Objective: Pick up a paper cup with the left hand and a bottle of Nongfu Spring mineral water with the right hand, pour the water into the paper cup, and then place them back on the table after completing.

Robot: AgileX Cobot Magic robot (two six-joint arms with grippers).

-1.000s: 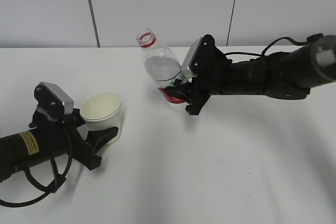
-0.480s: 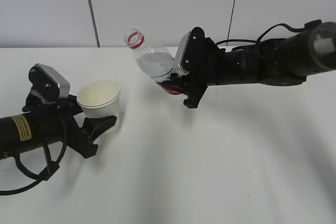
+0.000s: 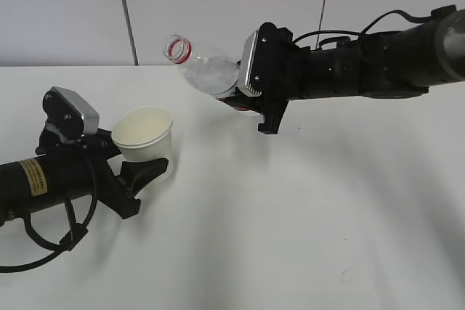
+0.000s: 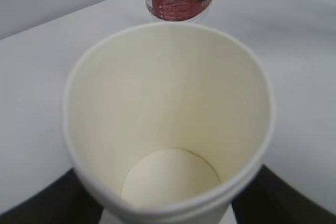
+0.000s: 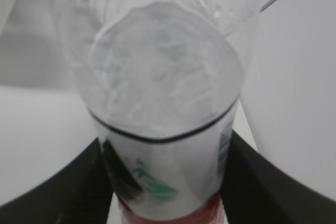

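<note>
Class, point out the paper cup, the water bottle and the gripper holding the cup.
paper cup (image 3: 149, 143), exterior view, outer wall.
water bottle (image 3: 211, 75), exterior view, clear shoulder.
left gripper (image 3: 149, 170), exterior view, between fingertips.

The paper cup (image 3: 144, 139) is seen as matt cream paper. The bottle (image 3: 211, 74) is seen as clear glossy plastic; the tabletop (image 3: 305, 223) as smooth white.

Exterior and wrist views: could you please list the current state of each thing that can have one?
paper cup: upright, empty, held off the table.
bottle: uncapped, tilted neck-left, partly full, nothing pouring.
water: inside the bottle.
left hand: fingers shut on the cup.
right hand: fingers shut on the bottle.
</note>
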